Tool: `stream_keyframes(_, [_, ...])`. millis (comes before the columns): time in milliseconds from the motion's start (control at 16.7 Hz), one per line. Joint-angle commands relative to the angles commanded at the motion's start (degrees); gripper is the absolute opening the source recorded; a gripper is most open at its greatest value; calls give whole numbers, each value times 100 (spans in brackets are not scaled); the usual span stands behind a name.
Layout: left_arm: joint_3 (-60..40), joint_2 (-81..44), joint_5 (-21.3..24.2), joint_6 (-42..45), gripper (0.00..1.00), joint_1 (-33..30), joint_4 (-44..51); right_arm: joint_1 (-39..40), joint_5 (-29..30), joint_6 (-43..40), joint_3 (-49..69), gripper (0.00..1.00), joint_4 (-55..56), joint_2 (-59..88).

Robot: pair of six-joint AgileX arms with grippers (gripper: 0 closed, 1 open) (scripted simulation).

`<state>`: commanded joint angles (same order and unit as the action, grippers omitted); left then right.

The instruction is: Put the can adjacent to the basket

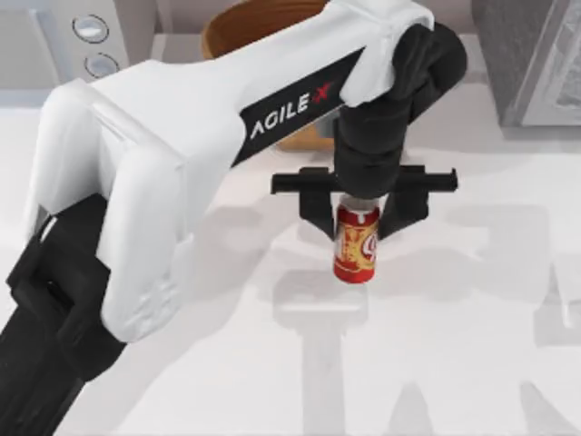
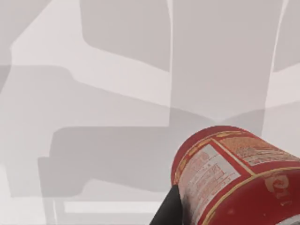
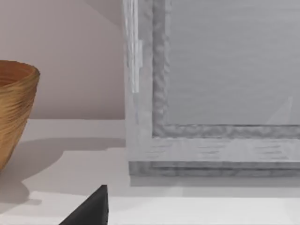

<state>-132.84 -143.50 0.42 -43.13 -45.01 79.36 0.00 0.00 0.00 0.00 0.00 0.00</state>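
The left gripper (image 1: 358,218) clamps the red can (image 1: 356,243) above the surface (image 1: 472,345), just in front of the basket (image 1: 238,27). A loose grip could tip it.

The basket (image 3: 14,112) is sitting off to one side of the right gripper, its tan ribbed wall curving up to the rim and its shadow spreading over the pale table (image 3: 70,187). Ahead of the gripper a big grey framed panel (image 3: 211,93) is standing on the table, well apart from the basket, with a plain wall (image 3: 79,56) showing behind. A dark finger (image 3: 91,208) is poking in close to the camera, above the tabletop.
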Motion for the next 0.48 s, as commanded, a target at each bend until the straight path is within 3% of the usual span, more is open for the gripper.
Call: stream_keyframes(480, [0,0,0,0,98,0,0,0,0,0,0,100,0,0])
